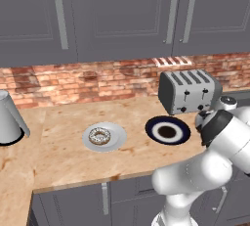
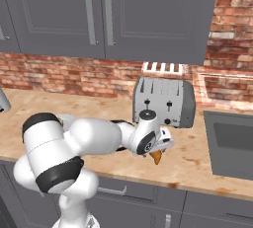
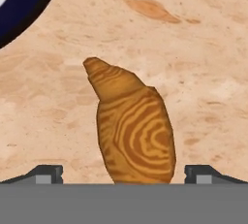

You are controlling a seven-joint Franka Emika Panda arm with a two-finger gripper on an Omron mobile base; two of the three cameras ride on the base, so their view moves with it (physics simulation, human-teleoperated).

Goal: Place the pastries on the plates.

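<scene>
The claw (image 3: pixel 123 174) is open wide, one fingertip on each side of the croissant (image 3: pixel 133 131), and it holds nothing yet. In the hand view the croissant lies flat on the counter (image 3: pixel 203 63) between the two tips, with its pointed end away from the hand. The tips look apart from it on both sides.

Just beyond the croissant, at the top left corner of the hand view, is the rim of the dark plate (image 3: pixel 22 19). In the left base view this dark plate (image 1: pixel 167 130) is bare, and the grey plate (image 1: pixel 104 137) beside it already carries the doughnut (image 1: pixel 99 135). A toaster (image 1: pixel 188 91) stands behind the dark plate, and a kettle (image 1: pixel 9 120) stands far to the left.

I think the risk is in the closing. The croissant is tapered and rounded, so if the fingers meet it near the thin end, it may turn or slip out. If the hand is too high, the tips may only pinch the top and lose it during the lift.

Some things are hard to see. In the left base view the arm covers the croissant. In the right base view only its orange tip (image 2: pixel 156 157) shows under the hand, and I cannot judge how high the fingertips are above the counter.
</scene>
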